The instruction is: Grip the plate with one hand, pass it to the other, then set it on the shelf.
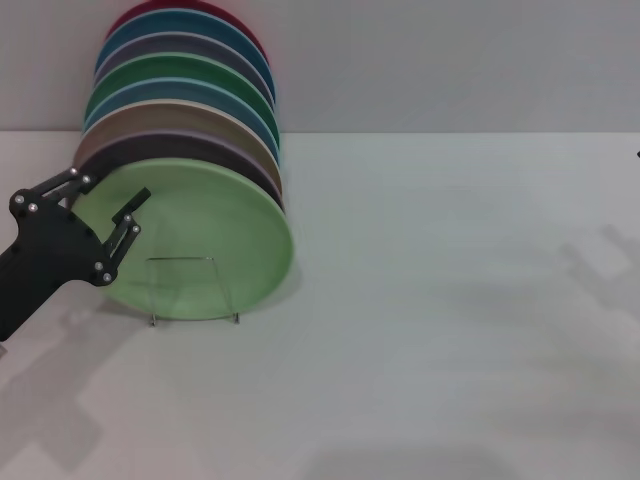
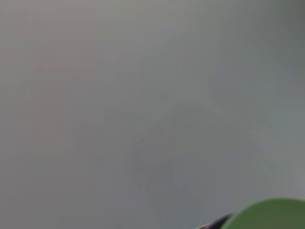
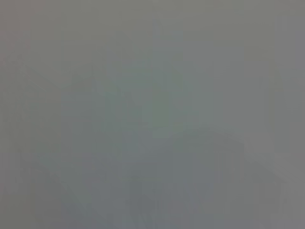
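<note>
A pale mint-green plate (image 1: 215, 235) fronts a row of plates (image 1: 190, 95) standing on edge, whose rims run back through dark purple, lavender, tan, blue, darker green, grey-purple, blue again and crimson at the rear. The rack (image 1: 190, 290) before it is metal wire, with thin silvery feet. The left gripper (image 1: 112, 205) is matte black, dotted with silver screws. The counter (image 1: 450, 330) is plain off-white, the wall behind pale grey.

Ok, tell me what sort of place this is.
Probably a lab test bench rather than a kitchen: a bare white table against a blank wall, one row of coloured plates behind the pale green plate on a wire rack, and the left gripper beside it.
</note>
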{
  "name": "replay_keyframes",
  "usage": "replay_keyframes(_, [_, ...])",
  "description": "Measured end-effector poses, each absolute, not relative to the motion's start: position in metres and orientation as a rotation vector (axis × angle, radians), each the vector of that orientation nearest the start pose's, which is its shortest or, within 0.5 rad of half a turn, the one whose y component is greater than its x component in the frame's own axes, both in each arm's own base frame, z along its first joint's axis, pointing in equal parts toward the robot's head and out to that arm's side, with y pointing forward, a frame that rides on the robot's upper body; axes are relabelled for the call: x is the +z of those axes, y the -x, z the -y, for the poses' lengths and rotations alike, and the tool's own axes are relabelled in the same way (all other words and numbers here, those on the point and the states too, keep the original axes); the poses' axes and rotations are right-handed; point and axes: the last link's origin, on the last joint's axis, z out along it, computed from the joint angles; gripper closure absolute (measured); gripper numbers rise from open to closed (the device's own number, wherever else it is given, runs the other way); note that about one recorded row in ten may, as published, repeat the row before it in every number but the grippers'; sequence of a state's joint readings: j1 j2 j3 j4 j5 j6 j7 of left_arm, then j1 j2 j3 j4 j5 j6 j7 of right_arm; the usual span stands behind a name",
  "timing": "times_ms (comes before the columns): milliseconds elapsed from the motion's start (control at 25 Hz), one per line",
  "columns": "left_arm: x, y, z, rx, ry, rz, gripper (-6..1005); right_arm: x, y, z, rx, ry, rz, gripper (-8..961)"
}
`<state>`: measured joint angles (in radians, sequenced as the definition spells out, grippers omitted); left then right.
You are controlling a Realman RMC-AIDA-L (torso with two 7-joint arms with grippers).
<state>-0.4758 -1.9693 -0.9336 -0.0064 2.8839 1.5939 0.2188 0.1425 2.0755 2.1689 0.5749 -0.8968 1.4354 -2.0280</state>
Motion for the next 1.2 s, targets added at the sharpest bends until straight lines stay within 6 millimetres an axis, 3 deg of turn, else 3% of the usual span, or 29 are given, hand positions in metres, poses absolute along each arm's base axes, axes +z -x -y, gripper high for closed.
replay_keyframes(200, [0.010, 0.298, -0.312, -0.559, 1.880, -0.385, 734, 0.064, -0.322, -0.275, 1.244, 1.798, -0.675, 108])
replay_keyframes(320, [0.009, 0.297, -0.309, -0.576, 1.872, -0.386, 615, 0.064, -0.322, -0.275, 1.247, 1.799, -0.672, 108])
replay_keyframes(400, [0.008, 0.294, -0.297, -0.631, 1.851, -0.400, 535, 0.065, -0.321, -0.274, 1.249, 1.799, -0.665, 108])
replay_keyframes(560, [0.006, 0.292, -0.281, -0.673, 1.811, -0.410, 514, 0.065, -0.321, -0.275, 1.247, 1.800, -0.658, 108])
replay_keyframes(680, [0.006, 0.291, -0.255, -0.750, 1.731, -0.386, 494, 0.066, -0.321, -0.276, 1.227, 1.800, -0.635, 108])
replay_keyframes(760, [0.007, 0.292, -0.251, -0.757, 1.699, -0.363, 413, 0.064, -0.323, -0.275, 1.193, 1.800, -0.597, 108])
replay_keyframes(880, [0.016, 0.304, -0.238, -0.721, 1.582, -0.255, 292, 0.056, -0.325, -0.270, 1.123, 1.799, -0.502, 108])
replay_keyframes(1200, [0.043, 0.338, -0.228, -0.696, 1.423, -0.010, 244, 0.048, -0.330, -0.265, 1.064, 1.798, -0.464, 108])
